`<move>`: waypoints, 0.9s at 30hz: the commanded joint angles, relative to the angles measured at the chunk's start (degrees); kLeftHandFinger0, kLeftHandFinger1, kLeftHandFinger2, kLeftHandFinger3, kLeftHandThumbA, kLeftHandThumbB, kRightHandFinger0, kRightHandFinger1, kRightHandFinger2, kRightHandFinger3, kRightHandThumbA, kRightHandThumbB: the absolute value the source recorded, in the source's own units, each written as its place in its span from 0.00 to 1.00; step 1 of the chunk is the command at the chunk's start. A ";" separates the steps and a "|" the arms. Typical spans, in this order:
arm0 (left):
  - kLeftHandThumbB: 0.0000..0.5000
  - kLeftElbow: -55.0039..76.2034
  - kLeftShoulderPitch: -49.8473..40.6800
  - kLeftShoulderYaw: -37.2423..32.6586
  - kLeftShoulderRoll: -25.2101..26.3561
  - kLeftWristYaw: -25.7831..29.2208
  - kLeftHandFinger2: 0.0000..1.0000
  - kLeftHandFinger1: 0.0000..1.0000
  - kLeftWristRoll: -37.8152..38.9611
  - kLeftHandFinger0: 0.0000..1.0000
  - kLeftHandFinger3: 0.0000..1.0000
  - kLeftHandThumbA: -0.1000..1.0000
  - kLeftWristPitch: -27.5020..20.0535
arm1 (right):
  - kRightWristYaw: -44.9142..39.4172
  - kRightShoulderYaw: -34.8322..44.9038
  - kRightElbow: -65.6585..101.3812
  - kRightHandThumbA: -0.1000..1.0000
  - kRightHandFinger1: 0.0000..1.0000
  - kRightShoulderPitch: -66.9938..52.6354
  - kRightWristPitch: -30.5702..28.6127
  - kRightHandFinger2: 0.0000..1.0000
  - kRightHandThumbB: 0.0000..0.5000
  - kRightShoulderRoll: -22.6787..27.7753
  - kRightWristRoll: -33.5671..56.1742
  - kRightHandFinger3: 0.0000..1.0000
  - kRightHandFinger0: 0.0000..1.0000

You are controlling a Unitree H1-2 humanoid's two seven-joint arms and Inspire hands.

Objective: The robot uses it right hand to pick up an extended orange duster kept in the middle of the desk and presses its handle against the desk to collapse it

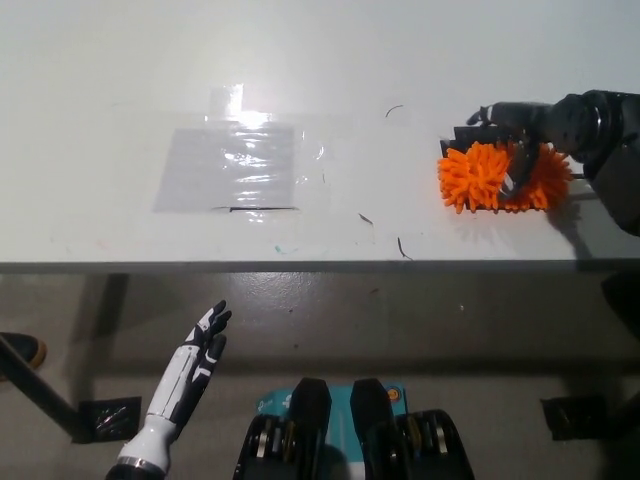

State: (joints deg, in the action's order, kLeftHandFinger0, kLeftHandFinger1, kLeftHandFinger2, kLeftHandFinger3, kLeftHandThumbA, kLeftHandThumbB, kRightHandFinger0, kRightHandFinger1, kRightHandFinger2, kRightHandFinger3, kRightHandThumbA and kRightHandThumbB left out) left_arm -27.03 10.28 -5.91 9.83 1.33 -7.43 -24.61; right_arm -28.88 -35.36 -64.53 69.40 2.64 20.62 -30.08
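The orange duster [478, 176] lies on the white desk [330, 70] at its right side, fluffy head toward the middle. Its handle runs right and is hidden behind my black right hand [522, 135]. That hand lies across the top of the head, fingers open and not closed around it. The duster still rests on the desk surface. My white left hand [190, 370] hangs at the lower left, below the desk's front edge, fingers apart and holding nothing.
A patch of clear shiny tape [235, 165] covers the desk's left middle. A small black piece [462, 134] shows just behind the duster. The desk's front edge [300, 266] crosses the picture. Black floor brackets [105, 418] sit below.
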 commanded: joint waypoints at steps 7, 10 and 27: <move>1.00 0.31 1.58 -0.03 1.32 1.44 1.00 1.00 -0.68 1.00 1.00 1.00 -2.32 | 1.38 1.19 -2.74 1.00 1.00 5.23 -4.24 1.00 0.95 0.77 -0.96 1.00 1.00; 1.00 0.23 1.79 0.10 1.28 1.43 1.00 1.00 -0.91 1.00 1.00 1.00 -2.32 | 1.04 2.62 -4.43 1.00 1.00 5.35 -4.97 1.00 1.00 0.30 0.52 1.00 1.00; 1.00 -0.38 2.98 0.64 1.19 0.96 1.00 1.00 0.07 1.00 1.00 1.00 -2.32 | -0.12 7.05 -12.47 0.88 1.00 5.63 -6.96 1.00 0.69 -1.82 2.49 1.00 1.00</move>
State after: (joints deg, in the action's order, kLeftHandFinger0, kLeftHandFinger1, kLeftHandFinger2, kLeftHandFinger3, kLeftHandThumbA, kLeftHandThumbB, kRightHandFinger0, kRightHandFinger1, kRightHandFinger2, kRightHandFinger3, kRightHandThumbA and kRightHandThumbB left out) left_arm -27.40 11.79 -5.89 10.22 1.33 -7.72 -24.62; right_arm -29.28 -29.75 -76.12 71.03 -1.28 18.47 -29.22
